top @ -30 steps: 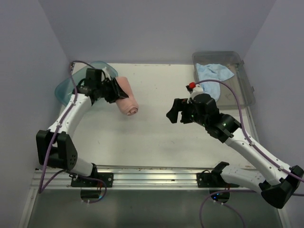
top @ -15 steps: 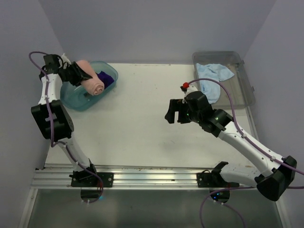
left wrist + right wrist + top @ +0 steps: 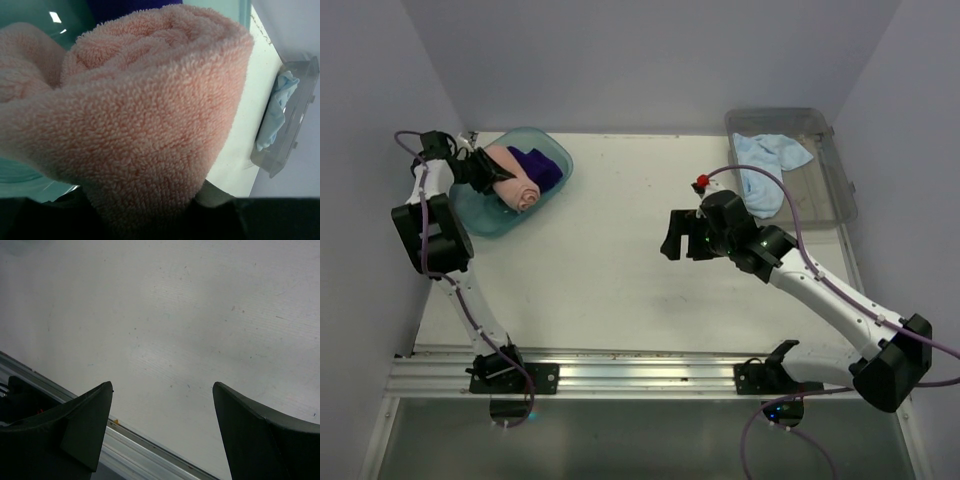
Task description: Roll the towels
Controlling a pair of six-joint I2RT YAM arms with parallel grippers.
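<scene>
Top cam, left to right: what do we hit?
left gripper, gripping the pink towel → purple towel → right gripper, open → blue towel. Tub and bin are left out because they span their towels.

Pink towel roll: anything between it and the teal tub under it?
Nothing visible. The left claw holds the salmon pink rolled terry towel over the open top of the teal translucent plastic tub. A dark purple towel lies inside, on the far side, beside the roll.
</scene>
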